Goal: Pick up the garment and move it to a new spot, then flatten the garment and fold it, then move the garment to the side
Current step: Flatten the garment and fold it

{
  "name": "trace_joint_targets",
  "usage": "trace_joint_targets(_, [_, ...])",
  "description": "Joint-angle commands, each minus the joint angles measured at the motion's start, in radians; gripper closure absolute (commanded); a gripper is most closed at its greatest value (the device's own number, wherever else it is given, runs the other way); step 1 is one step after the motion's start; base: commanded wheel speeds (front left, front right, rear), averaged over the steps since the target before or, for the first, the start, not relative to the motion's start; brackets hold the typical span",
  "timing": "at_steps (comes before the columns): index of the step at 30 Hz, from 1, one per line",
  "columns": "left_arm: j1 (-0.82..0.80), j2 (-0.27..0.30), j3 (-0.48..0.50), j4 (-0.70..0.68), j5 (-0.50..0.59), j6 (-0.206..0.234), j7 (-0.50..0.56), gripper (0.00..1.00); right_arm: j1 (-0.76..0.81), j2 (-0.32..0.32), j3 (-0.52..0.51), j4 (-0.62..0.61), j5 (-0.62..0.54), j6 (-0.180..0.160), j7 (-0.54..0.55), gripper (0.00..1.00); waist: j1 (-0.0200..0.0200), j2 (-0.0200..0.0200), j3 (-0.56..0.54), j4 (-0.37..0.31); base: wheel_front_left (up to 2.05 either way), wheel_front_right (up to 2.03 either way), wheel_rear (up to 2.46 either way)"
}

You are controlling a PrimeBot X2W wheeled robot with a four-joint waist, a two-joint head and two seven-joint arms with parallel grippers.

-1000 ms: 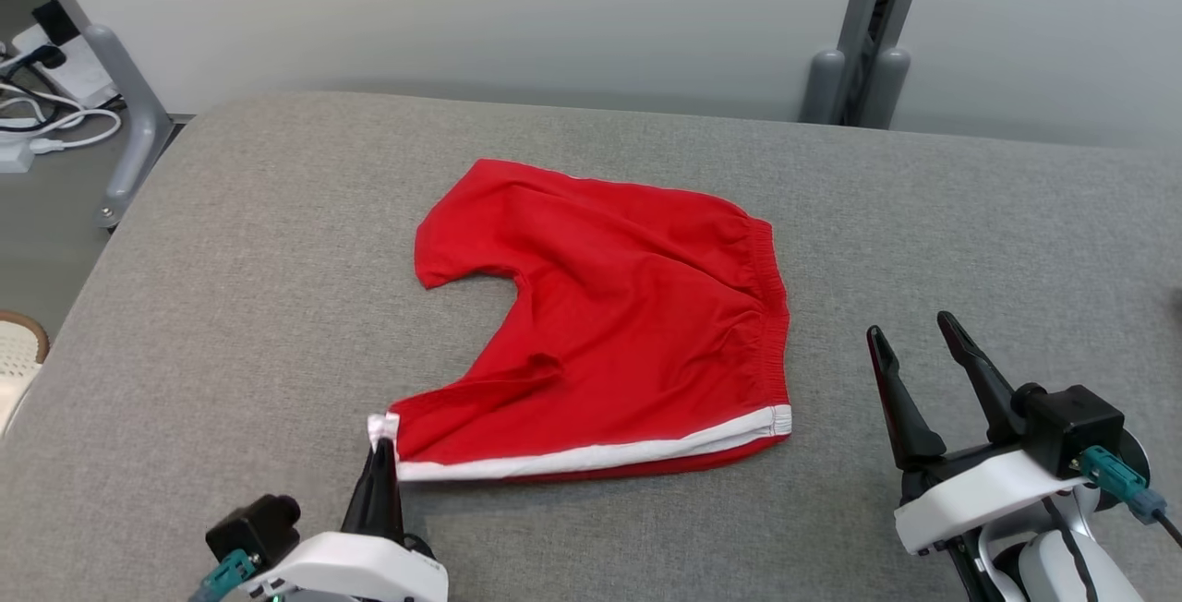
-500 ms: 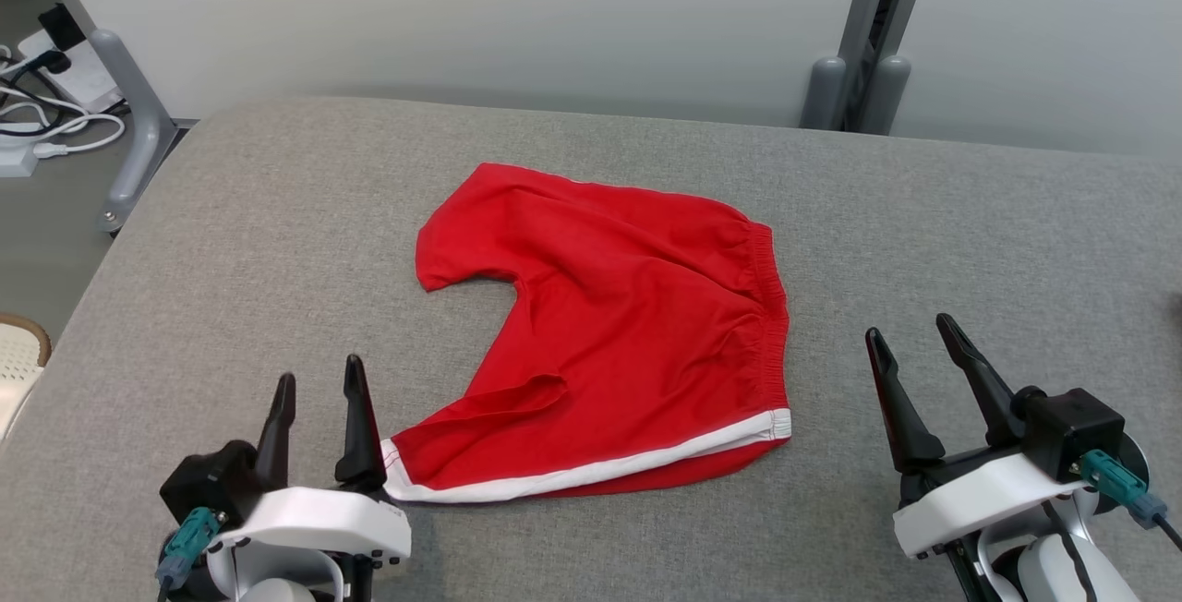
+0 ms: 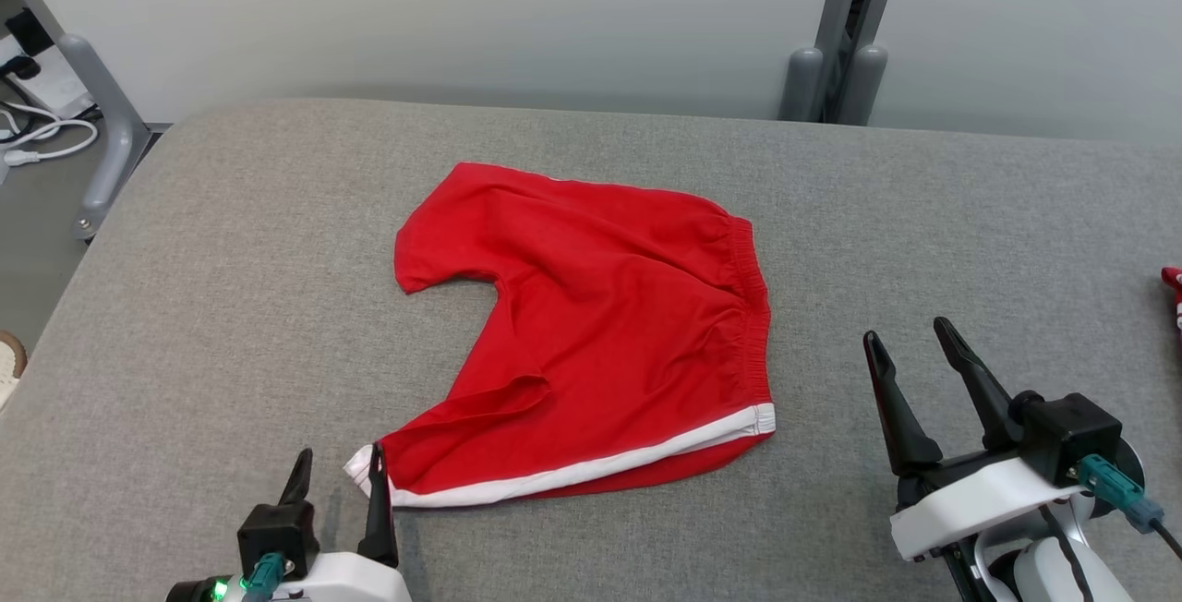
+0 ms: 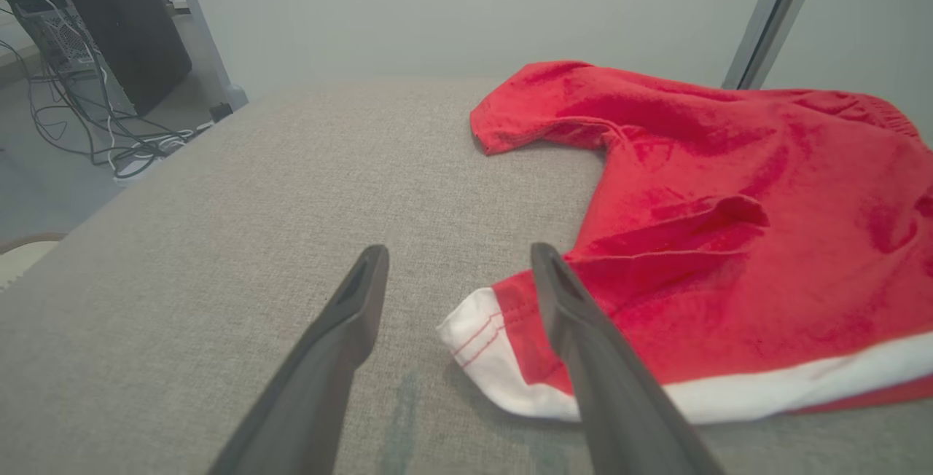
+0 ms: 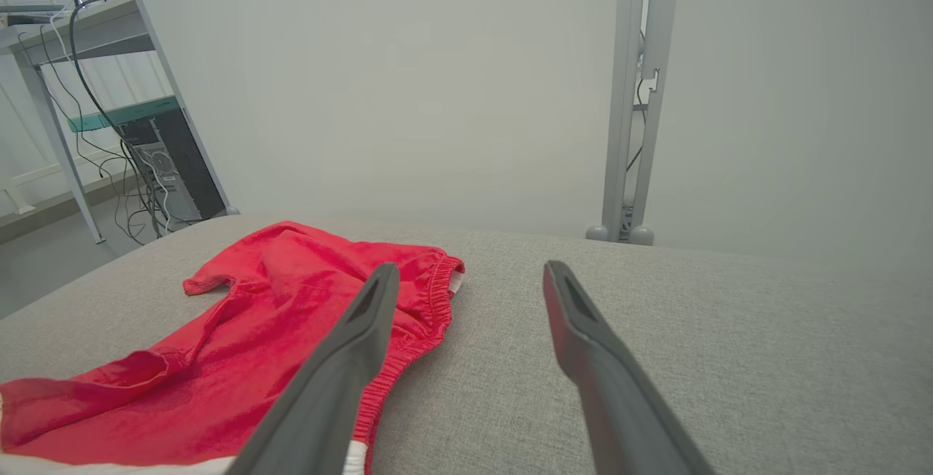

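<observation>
The garment point(image 3: 600, 325) is a pair of red shorts with a white hem band, lying spread on the grey cushioned table point(image 3: 231, 242), waistband toward the right. In the left wrist view the garment point(image 4: 729, 242) has its white hem corner lying between my fingers. My left gripper point(image 3: 338, 466) is open at the lower left, its jaws either side of that corner without pinching it; the same left gripper point(image 4: 455, 260) stands spread in its own view. My right gripper point(image 3: 910, 336) is open at the lower right, apart from the waistband, and the right gripper point(image 5: 466, 275) holds nothing beside the garment point(image 5: 277, 329).
A small red and white thing point(image 3: 1173, 293) peeks in at the table's right edge. Metal posts point(image 3: 831, 76) stand behind the table's far edge, against a pale wall. A table leg point(image 3: 97, 131) and loose cables point(image 3: 42, 136) are on the floor to the left.
My left gripper has let go of the white hem corner and opened, its jaws now either side of it. The corner now lies flat on the table. The head camera has shifted slightly.
</observation>
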Motion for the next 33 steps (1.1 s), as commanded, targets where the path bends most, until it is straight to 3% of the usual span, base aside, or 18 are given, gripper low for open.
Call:
trace_joint_targets(1, [-0.019,0.003,-0.001,0.021,0.004,0.009,0.000,0.00,0.005,-0.003,0.000,-0.001,0.000,0.000,-0.007,0.00,0.0000,0.0000,0.002,-0.001,0.00,0.00,0.00])
trace_joint_targets(16, [-0.096,-0.005,-0.018,0.169,-0.054,-0.017,0.080,0.00,-0.010,-0.012,0.002,0.008,0.004,0.000,-0.002,0.00,0.0000,0.0000,0.023,-0.011,0.00,0.00,0.00])
trace_joint_targets(17, [-0.097,-0.006,-0.018,0.174,-0.059,-0.018,0.084,0.12,-0.010,-0.012,0.002,0.008,0.004,0.000,-0.002,0.00,0.0000,0.0000,0.025,-0.012,0.00,0.00,0.00])
trace_joint_targets(18, [-0.102,-0.006,-0.019,0.177,-0.062,-0.019,0.087,0.40,-0.010,-0.012,0.002,0.008,0.004,0.000,-0.001,0.00,0.0000,0.0000,0.027,-0.013,0.00,0.00,0.00])
trace_joint_targets(19, [-0.107,-0.006,-0.018,0.177,-0.067,-0.021,0.086,0.55,-0.011,-0.011,0.002,0.008,0.003,0.000,-0.001,0.00,0.0000,0.0000,0.028,-0.013,0.00,0.00,0.00])
trace_joint_targets(20, [-0.112,-0.006,-0.019,0.179,-0.068,-0.022,0.085,0.86,-0.011,-0.011,0.001,0.008,0.003,0.000,-0.002,0.00,0.0000,0.0000,0.030,-0.013,0.00,0.00,0.00])
trace_joint_targets(21, [-0.114,-0.007,-0.019,0.180,-0.072,-0.026,0.084,1.00,-0.010,-0.011,0.001,0.009,0.003,0.000,-0.002,0.00,0.0000,0.0000,0.031,-0.013,0.00,0.00,0.00])
trace_joint_targets(33, [-0.088,-0.011,-0.008,0.117,-0.123,-0.048,0.026,1.00,0.018,0.000,0.016,0.066,0.026,0.000,0.031,0.00,0.0000,0.0000,0.016,-0.003,0.00,0.00,0.00])
